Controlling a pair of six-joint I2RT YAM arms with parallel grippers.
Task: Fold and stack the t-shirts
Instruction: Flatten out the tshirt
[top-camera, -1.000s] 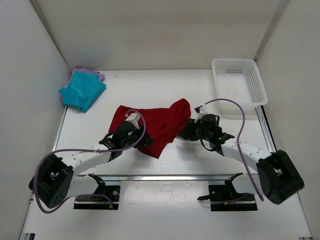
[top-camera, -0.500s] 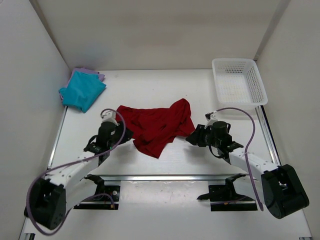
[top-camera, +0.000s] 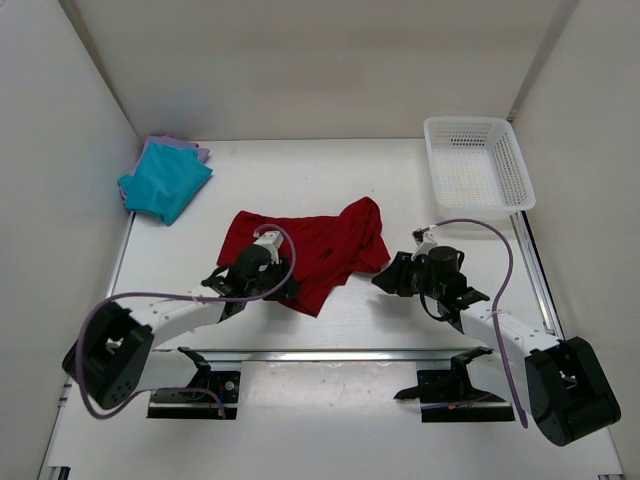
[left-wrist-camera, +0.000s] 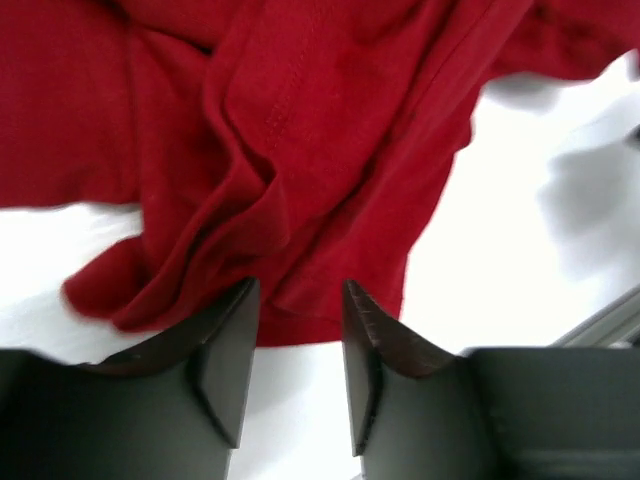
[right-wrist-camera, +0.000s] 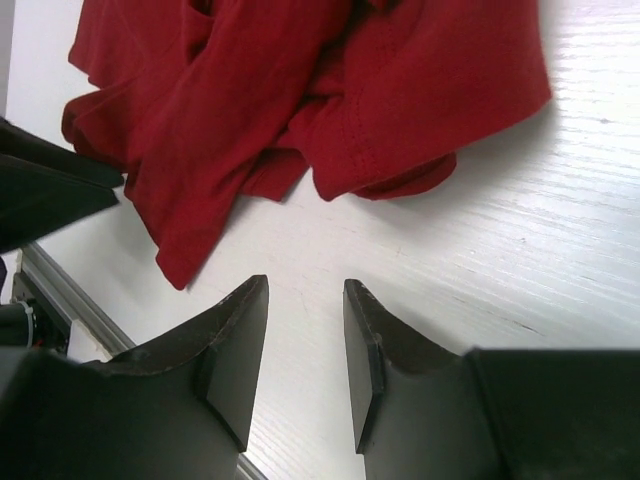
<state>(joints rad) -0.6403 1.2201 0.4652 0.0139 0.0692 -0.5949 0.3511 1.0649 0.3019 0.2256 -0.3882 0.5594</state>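
My left claw (left-wrist-camera: 298, 292) stands apart, clamped on nothing, its tips at the near hem of the crumpled red shirt (left-wrist-camera: 300, 150). My right claw (right-wrist-camera: 305, 290) is apart too, over the table (right-wrist-camera: 480, 260), with the red shirt just ahead. The teal shirt (top-camera: 165, 180) lies on the purple shirt (top-camera: 196, 151), far beyond my left claw. The white basket (top-camera: 476, 123) sits well beyond my right claw, apart from every shirt.

Top view: bright, even, diffuse light; soft shadows under the left arm (top-camera: 175, 312) and right arm (top-camera: 497, 323). Left wrist view: table (left-wrist-camera: 540, 200) overexposed to featureless white; dark red t-shirt (left-wrist-camera: 260, 130) slightly blurred. Right wrist view: sharp, table grain resolved, narrow shadow under the fabric edge
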